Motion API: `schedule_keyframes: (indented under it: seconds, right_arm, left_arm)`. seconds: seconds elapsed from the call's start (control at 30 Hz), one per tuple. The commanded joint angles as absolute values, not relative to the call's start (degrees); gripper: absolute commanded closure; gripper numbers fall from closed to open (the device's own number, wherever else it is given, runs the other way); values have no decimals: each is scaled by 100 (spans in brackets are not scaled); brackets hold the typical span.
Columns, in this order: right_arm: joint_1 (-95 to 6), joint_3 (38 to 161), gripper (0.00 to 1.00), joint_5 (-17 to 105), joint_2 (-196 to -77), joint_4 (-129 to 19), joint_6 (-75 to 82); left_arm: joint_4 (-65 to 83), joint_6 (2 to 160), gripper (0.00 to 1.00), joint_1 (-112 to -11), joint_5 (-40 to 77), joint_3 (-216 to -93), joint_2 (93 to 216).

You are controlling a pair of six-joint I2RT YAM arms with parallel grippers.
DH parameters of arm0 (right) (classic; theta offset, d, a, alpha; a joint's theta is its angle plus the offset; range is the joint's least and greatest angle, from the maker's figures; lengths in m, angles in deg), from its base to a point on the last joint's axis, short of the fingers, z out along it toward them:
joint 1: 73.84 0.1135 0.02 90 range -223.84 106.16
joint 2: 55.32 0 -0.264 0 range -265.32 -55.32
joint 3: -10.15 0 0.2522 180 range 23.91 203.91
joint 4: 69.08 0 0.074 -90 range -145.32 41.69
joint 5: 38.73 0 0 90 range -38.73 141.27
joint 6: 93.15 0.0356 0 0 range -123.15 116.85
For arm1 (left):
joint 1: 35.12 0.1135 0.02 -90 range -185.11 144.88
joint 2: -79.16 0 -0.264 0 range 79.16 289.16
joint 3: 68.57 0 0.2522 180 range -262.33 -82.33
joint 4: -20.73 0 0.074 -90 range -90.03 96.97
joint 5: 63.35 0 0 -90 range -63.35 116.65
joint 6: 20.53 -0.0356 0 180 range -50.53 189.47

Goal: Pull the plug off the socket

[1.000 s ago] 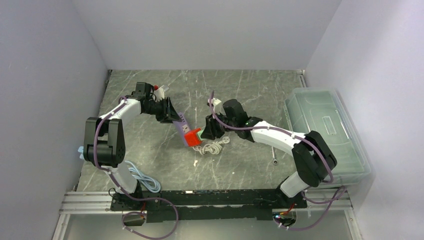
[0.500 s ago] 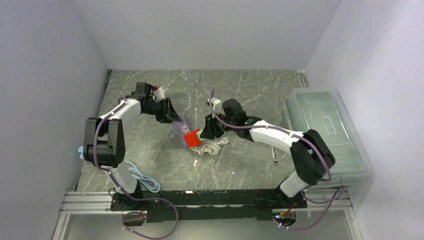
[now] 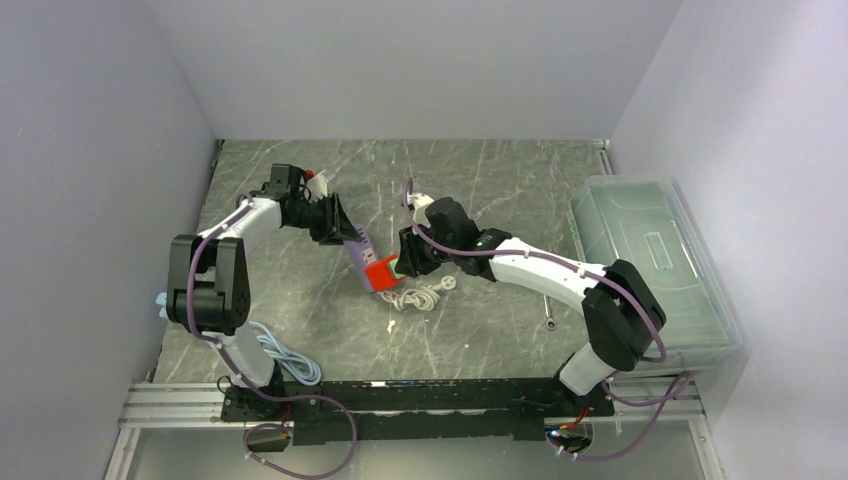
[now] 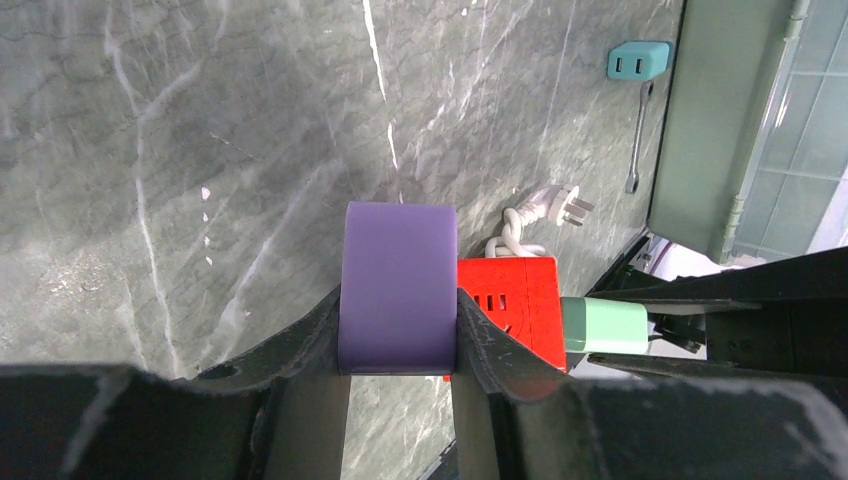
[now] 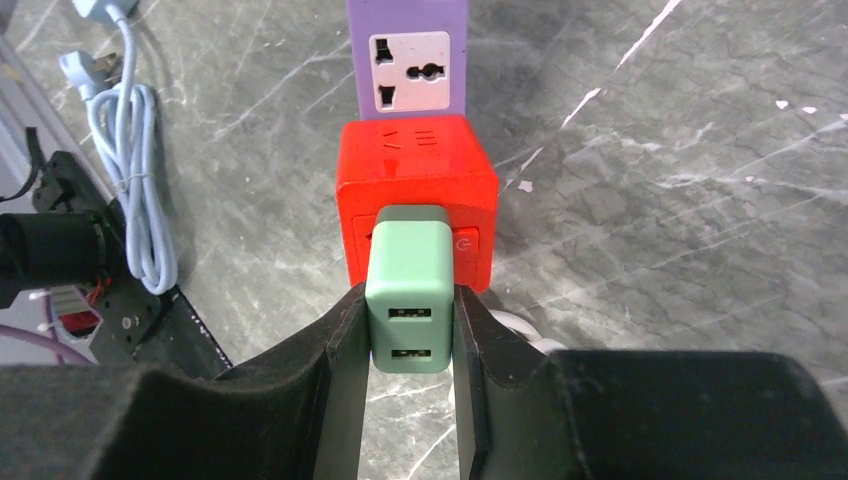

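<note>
Plug (image 5: pixel 410 290), mint green, pinched in my right claw (image 5: pixel 410 318), seated against the red socket cube (image 5: pixel 417 170) at its twelve o'clock, purple strip (image 4: pixel 398 285) beyond, clamped in my left claw (image 4: pixel 398 325).

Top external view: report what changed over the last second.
The right arm shifted slightly left, carrying the green plug, the red socket cube and the white cord with it. Nothing was taken hold of or released: right jaws stay shut on the plug, still seated in the cube; left jaws stay clamped on the purple adapter.
</note>
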State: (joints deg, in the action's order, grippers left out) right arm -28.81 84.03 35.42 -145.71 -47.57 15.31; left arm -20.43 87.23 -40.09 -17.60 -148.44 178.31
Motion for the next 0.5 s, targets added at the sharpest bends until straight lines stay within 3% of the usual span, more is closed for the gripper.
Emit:
schedule_keyframes:
  seconds: [0.0,0.17,0.47]
  right_arm:
    - [-2624,8793,100,4446,-14781,-4519,1544]
    - [-2585,8873,100,4332,-14739,-4457,1512]
    - [-2639,8568,100,2538,-14497,-5107,1142]
  left_arm:
    - [-2047,8900,100,-4092,-2022,-14949,17566]
    - [-2001,8892,100,-4092,-2109,-14951,17549]
    - [-1886,8833,100,-4092,-2323,-14924,17431]
